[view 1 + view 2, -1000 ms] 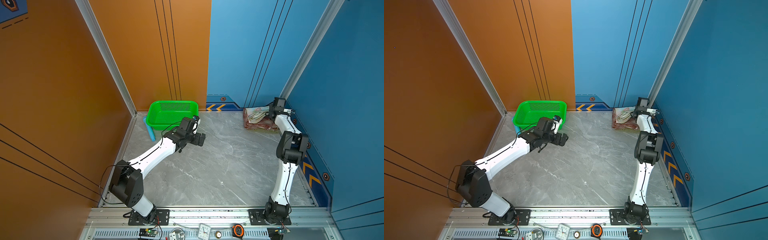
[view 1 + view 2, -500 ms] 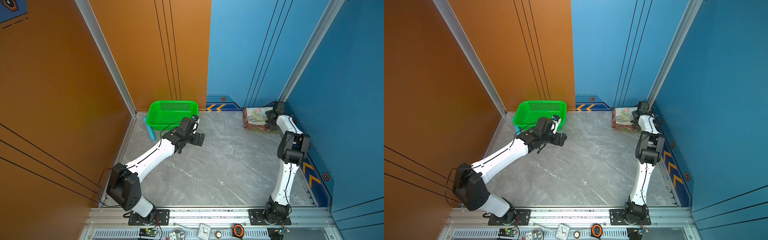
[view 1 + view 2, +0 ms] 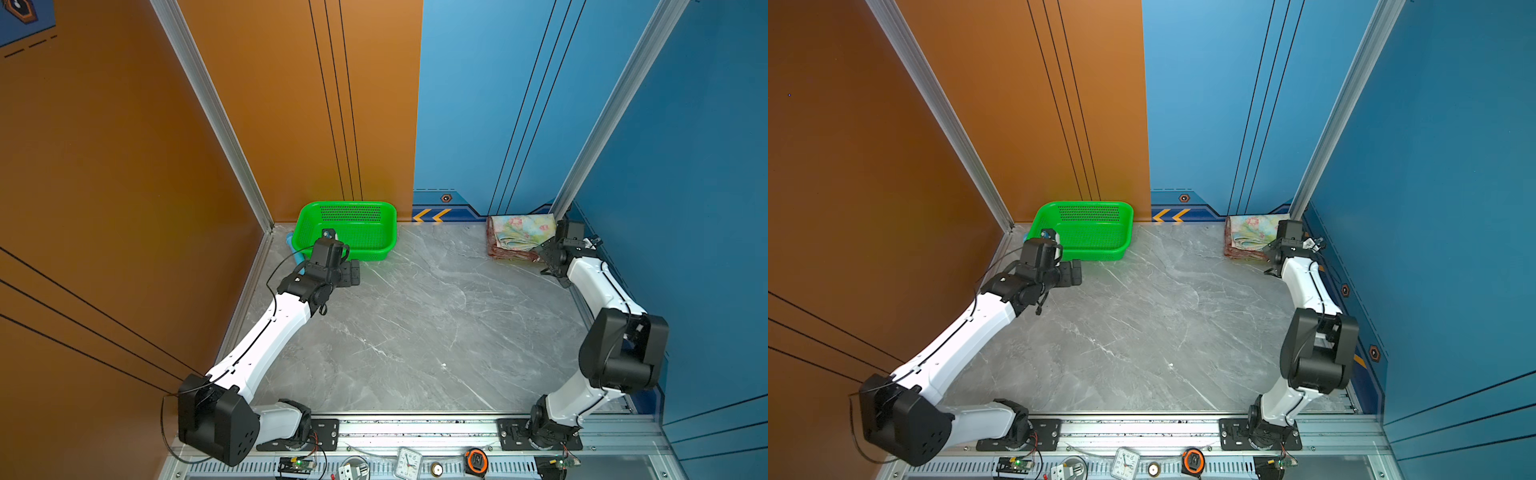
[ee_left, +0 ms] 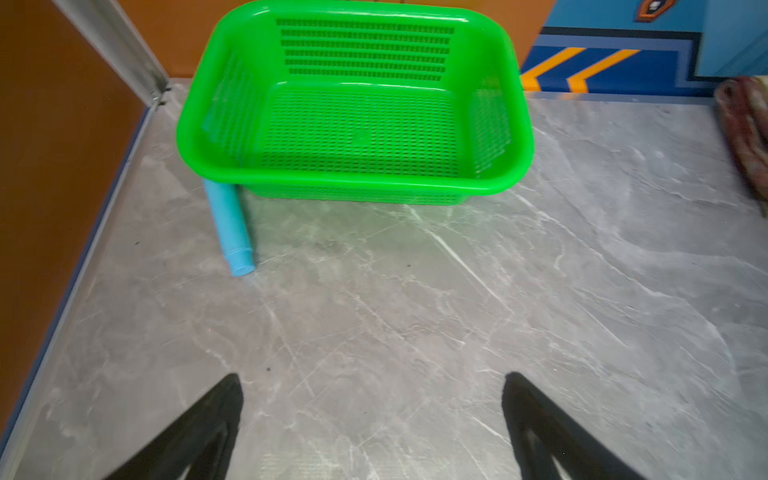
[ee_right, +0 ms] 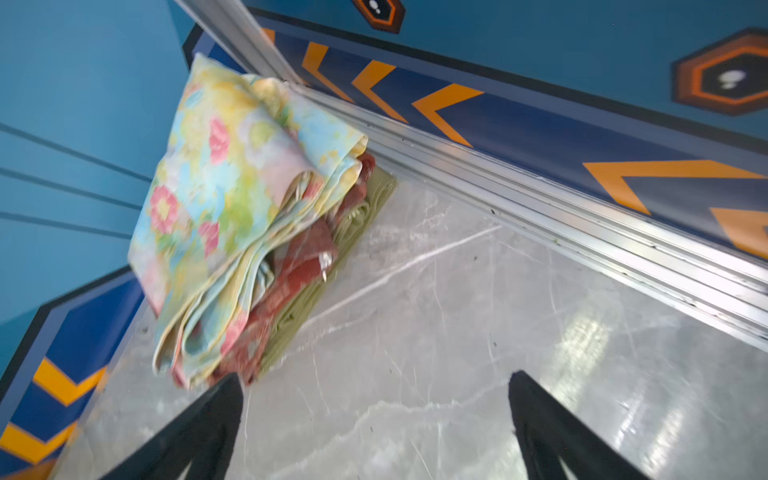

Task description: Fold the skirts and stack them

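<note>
right gripper [image 5: 375,377] just let go, jaws wide, backed off; we see the pale floral cloth skirt [image 5: 216,178] topping the stack [image 5: 299,266]: task likely done.

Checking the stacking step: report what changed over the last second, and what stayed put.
The right gripper opened and drew back off the skirt stack toward its own base; it now stands beside the stack, empty. The left gripper slid slightly leftward, open and empty throughout. Stack and green basket stayed put.
</note>
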`<action>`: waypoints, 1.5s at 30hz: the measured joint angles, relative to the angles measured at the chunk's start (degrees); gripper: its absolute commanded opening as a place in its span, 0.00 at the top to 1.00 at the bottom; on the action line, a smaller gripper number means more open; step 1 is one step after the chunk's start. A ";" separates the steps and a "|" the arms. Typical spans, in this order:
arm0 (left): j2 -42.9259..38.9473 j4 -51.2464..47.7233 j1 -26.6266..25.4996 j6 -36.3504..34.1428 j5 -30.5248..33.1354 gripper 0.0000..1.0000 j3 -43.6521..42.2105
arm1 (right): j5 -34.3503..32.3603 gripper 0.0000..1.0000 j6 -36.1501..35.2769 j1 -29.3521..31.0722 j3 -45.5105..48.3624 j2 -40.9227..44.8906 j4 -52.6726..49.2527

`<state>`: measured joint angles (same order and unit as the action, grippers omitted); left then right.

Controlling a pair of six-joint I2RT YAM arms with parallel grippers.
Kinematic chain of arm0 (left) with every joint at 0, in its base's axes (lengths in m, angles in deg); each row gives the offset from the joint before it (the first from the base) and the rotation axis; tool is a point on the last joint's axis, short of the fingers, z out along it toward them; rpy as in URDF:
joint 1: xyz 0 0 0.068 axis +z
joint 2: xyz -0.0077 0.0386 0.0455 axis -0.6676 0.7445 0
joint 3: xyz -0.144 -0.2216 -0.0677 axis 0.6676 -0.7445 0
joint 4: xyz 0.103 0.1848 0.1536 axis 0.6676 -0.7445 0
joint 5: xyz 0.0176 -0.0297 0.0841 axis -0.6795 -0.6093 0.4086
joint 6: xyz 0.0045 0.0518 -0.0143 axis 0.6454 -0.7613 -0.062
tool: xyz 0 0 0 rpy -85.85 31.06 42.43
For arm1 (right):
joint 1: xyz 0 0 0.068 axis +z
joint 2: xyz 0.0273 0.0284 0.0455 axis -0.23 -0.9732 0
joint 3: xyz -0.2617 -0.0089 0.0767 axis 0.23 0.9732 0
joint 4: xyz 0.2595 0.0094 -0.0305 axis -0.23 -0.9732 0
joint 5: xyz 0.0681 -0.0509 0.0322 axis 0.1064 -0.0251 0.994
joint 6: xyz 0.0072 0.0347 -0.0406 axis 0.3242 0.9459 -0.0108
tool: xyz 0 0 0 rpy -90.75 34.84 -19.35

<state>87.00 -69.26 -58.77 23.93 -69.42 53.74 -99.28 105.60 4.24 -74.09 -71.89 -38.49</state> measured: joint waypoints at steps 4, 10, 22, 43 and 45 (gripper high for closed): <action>-3.26 4.17 7.80 1.53 0.94 0.02 -7.87 | -0.52 0.00 -8.74 4.68 13.97 14.16 7.89; -5.60 18.27 14.78 -0.85 2.60 0.02 -21.97 | -1.01 0.00 -18.84 8.37 29.75 22.82 18.82; 2.93 47.60 18.10 -9.73 1.77 0.02 -35.32 | -1.81 0.00 -33.90 10.69 53.22 22.62 48.92; 17.44 79.25 13.22 -14.53 0.35 0.02 -42.21 | 1.18 0.00 -39.52 11.78 50.14 0.26 78.58; 17.46 79.78 13.22 -14.67 0.59 0.02 -42.21 | 1.16 0.00 -39.54 11.80 50.16 0.26 78.58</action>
<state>104.47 10.52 -45.54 9.26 -68.83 11.53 -98.12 66.07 16.04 -23.93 -71.63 40.08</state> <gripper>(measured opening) 0.979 0.999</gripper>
